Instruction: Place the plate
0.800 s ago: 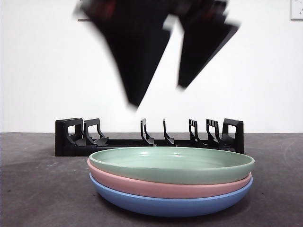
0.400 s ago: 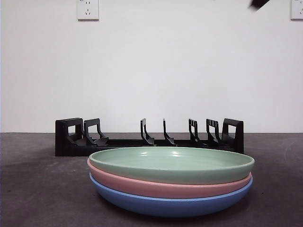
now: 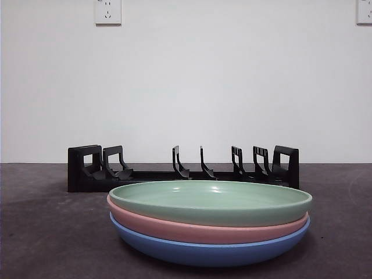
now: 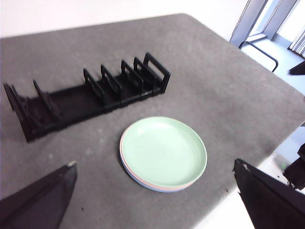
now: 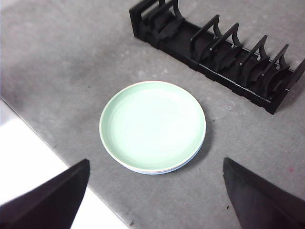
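A stack of three plates lies on the grey table: a green plate [image 3: 210, 201] on top, a pink plate [image 3: 203, 231] under it and a blue plate [image 3: 209, 251] at the bottom. The green plate also shows in the left wrist view [image 4: 164, 150] and in the right wrist view [image 5: 152, 124]. A black plate rack [image 3: 183, 170] with empty slots stands behind the stack. My left gripper [image 4: 157, 200] is open and empty, high above the table. My right gripper [image 5: 155, 191] is open and empty, high above the stack. Neither gripper shows in the front view.
The rack also shows in the left wrist view [image 4: 88, 95] and the right wrist view [image 5: 219, 50]. The table's edge runs near the stack in the right wrist view [image 5: 62, 157]. Two wall sockets [image 3: 107, 11] sit on the white wall behind.
A gripper that hung blurred above the rack a second ago has risen out of the front view. The plates and rack have not moved.
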You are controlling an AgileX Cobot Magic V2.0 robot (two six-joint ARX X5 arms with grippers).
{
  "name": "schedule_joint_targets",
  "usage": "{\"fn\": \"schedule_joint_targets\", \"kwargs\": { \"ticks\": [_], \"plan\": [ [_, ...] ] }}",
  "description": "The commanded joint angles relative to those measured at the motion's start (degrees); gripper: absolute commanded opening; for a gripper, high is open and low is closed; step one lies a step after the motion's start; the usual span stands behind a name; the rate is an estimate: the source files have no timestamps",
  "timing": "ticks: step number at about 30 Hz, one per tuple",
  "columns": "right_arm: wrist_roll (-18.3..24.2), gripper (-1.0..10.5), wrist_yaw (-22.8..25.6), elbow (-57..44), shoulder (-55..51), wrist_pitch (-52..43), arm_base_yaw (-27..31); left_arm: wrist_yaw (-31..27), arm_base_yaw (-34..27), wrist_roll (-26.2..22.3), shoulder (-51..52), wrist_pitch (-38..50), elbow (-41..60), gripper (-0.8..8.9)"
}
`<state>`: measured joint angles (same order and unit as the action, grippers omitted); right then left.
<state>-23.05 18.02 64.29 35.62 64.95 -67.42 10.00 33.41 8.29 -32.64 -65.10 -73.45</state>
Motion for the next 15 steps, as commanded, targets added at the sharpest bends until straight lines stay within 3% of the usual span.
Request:
{"fn": "schedule_joint_targets", "kwargs": {
  "ticks": [1,4,5,7,8,9,15],
  "plan": [
    [-1.7,4.5,0.0,0.9,-1.5,-0.2,-0.6,-0.1,0.4,1.4,-0.5,0.3,1.2,5.22],
    [-2.1,4.4,0.0,0.9,-3.1,-0.2,-0.6,-0.1,0.4,1.4,-0.5,0.4,4.2,5.07],
    [-2.1,4.2,0.0,0.9,-3.3,-0.1,-0.6,-0.1,0.4,1.4,-0.5,0.4,5.4,4.6],
    [-2.0,2.1,0.0,0.9,-3.3,0.5,-0.6,-0.1,0.4,0.9,-0.5,0.5,7.4,2.35],
    [-2.0,0.6,0.0,0.9,-3.3,0.9,-0.6,-0.1,0.4,0.7,-0.5,0.5,8.4,0.46],
    [-1.9,0.1,0.2,0.9,-3.1,1.1,-0.6,-0.1,0.4,0.8,-0.5,0.6,9.2,0.21],
    [-2.0,0.2,1.9,0.9,-3.3,0.9,-0.6,-0.1,0.4,0.9,-0.5,0.0,10.2,0.09]
  ]
}}
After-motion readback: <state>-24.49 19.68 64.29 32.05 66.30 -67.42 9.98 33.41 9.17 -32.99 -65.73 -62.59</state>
